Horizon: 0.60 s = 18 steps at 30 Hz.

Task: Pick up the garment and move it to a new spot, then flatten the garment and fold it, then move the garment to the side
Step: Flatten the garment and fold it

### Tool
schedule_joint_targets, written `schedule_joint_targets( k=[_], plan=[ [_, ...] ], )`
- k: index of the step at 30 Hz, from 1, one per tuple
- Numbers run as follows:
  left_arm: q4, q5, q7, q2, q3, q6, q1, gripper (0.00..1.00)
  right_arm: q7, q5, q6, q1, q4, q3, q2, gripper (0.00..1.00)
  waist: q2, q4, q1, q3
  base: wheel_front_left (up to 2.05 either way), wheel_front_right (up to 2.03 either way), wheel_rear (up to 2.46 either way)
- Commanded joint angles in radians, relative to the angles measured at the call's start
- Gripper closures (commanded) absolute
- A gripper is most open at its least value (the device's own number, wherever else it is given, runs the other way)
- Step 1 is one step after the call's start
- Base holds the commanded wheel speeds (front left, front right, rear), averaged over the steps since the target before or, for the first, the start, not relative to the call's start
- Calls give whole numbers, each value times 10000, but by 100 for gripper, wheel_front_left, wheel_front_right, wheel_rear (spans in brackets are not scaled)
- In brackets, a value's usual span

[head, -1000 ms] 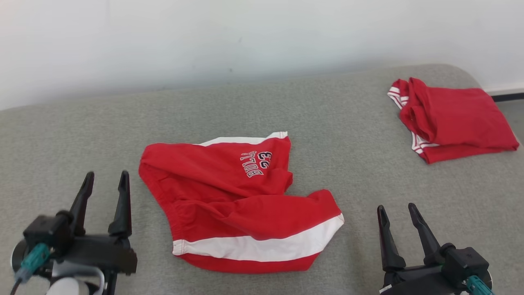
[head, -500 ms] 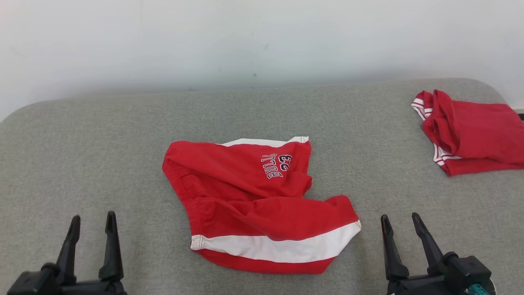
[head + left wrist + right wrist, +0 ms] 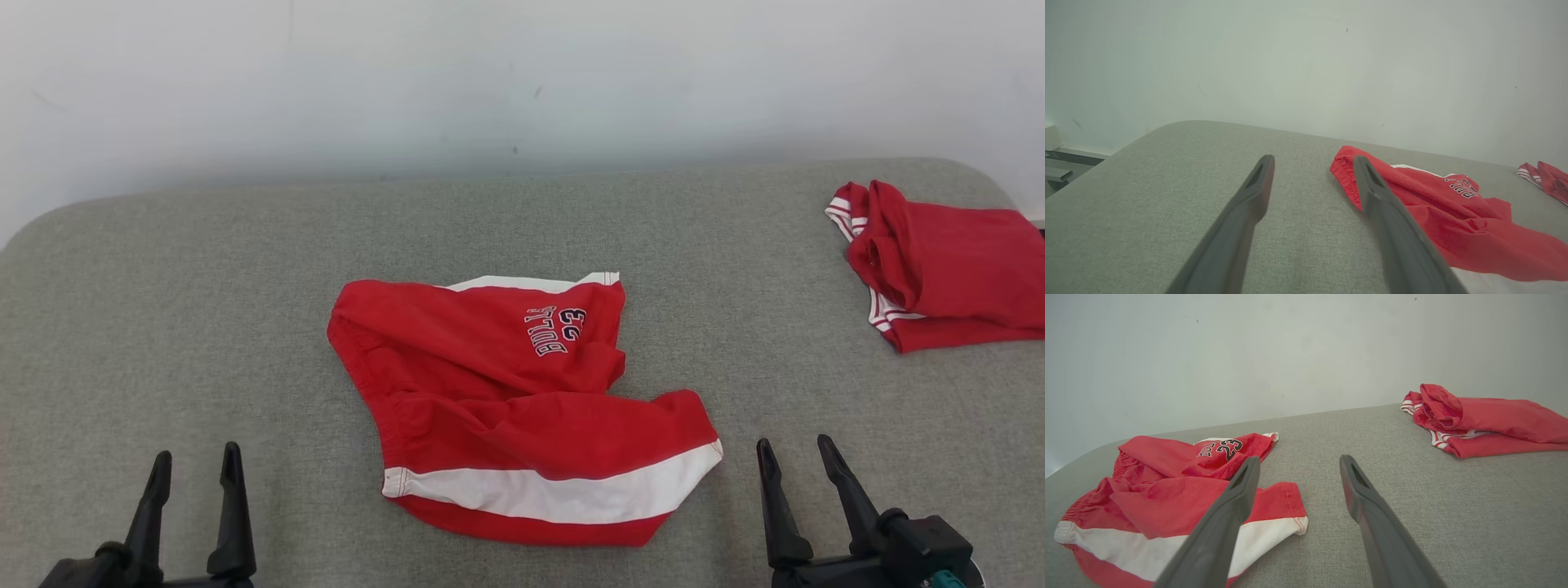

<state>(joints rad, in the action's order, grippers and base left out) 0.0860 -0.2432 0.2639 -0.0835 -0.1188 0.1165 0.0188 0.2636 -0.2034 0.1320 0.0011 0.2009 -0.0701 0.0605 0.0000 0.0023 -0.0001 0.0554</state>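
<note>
The garment (image 3: 506, 408) is a pair of red shorts with a white band and "BULLS 23" lettering, lying crumpled in the middle of the grey padded surface (image 3: 204, 310). It lies right of my fingers in the left wrist view (image 3: 1453, 220) and left of them in the right wrist view (image 3: 1180, 498). My left gripper (image 3: 196, 461) stands open at the lower left, well clear of the cloth. Low on the right, my right gripper (image 3: 794, 453) is open too, just right of the shorts' white hem. Neither holds anything.
A second red garment (image 3: 947, 269) with white trim lies folded at the far right edge of the surface, also in the right wrist view (image 3: 1486, 420). A pale wall (image 3: 522, 82) runs behind. The surface's left corner is rounded (image 3: 1147, 134).
The camera has turned, shifting the whole scene right and down. My left gripper has dropped lower in view; the right gripper sits slightly lower. The garments lie as before.
</note>
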Motion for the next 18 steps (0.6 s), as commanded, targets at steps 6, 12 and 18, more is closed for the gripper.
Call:
schedule_joint_targets(
  k=[6,12,18],
  plan=[
    [231,75,-2,101,312,124,-177,0,9,-77,-31,-141,185,-69,103,0,0,-57,1,121,0,0,0],
    [1102,-112,0,-188,1915,124,-599,0,-102,-146,-31,-883,1246,-322,381,0,0,-51,1,439,0,0,0],
    [2163,-591,-2,-616,3375,129,-1214,0,-192,-295,-31,-1720,2543,-569,510,0,0,-57,1,763,0,0,0]
  ],
)
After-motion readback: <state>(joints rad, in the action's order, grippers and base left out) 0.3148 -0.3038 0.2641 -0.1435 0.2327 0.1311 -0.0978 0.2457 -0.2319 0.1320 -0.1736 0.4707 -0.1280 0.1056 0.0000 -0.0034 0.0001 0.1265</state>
